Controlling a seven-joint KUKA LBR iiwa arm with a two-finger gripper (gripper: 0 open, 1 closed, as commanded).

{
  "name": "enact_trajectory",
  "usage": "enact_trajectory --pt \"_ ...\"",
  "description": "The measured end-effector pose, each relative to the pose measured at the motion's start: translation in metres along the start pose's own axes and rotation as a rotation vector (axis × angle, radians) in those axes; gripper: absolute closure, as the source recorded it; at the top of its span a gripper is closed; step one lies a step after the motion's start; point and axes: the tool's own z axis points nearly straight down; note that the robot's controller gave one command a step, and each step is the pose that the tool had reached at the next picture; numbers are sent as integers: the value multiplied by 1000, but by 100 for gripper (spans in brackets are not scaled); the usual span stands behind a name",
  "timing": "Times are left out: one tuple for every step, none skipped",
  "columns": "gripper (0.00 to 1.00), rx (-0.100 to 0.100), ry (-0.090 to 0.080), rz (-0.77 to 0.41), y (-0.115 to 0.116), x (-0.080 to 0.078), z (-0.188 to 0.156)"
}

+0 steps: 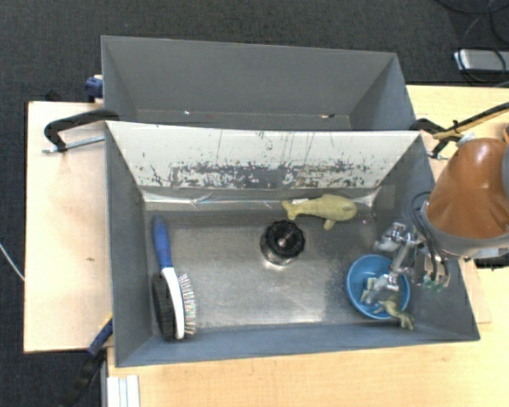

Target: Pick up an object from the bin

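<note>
Blue bowl (358,283) lies under the gripper (386,291), its state unclear; green toy (401,316) just beside; brush (171,299) well apart.

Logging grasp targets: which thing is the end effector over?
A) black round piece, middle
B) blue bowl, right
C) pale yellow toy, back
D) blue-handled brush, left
B: the end effector hangs right over the blue bowl on the right side, well away from the other choices.
</note>
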Motion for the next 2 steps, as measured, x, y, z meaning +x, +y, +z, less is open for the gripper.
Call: enact_trajectory --pt "0 3 -1 -1 2 -3 -2" --pt "100 4 -3 0 1 -4 -4"
